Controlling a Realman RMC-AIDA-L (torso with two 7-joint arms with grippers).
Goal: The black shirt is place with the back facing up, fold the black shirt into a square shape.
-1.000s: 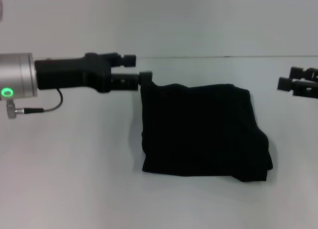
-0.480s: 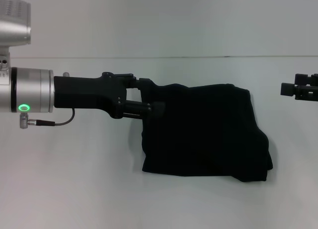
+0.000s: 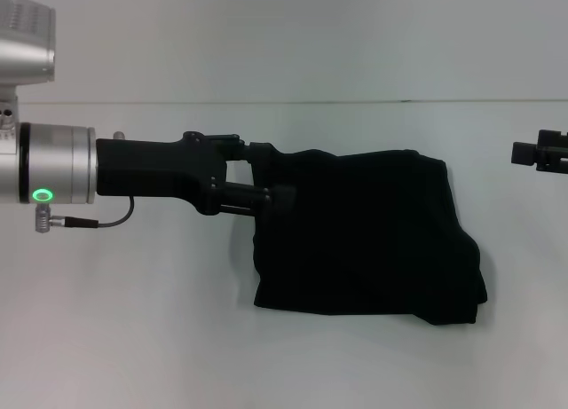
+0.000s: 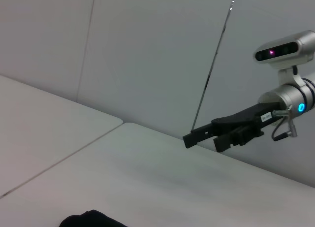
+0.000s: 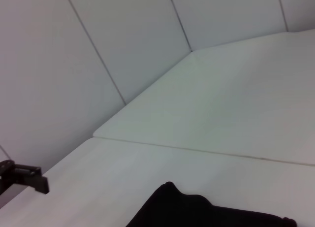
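The left gripper [image 3: 271, 174] reaches in from the left, its fingers apart, both above the far left corner of the black shirt [image 3: 364, 240], which lies folded into a rough square on the white table [image 3: 133, 338]. The right gripper [image 3: 541, 152] hangs well apart at the right edge; it is open.

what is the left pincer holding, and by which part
Nothing: the left pincer hovers above the far left corner of the folded black shirt, with no closed grip visible. The right pincer holds nothing.
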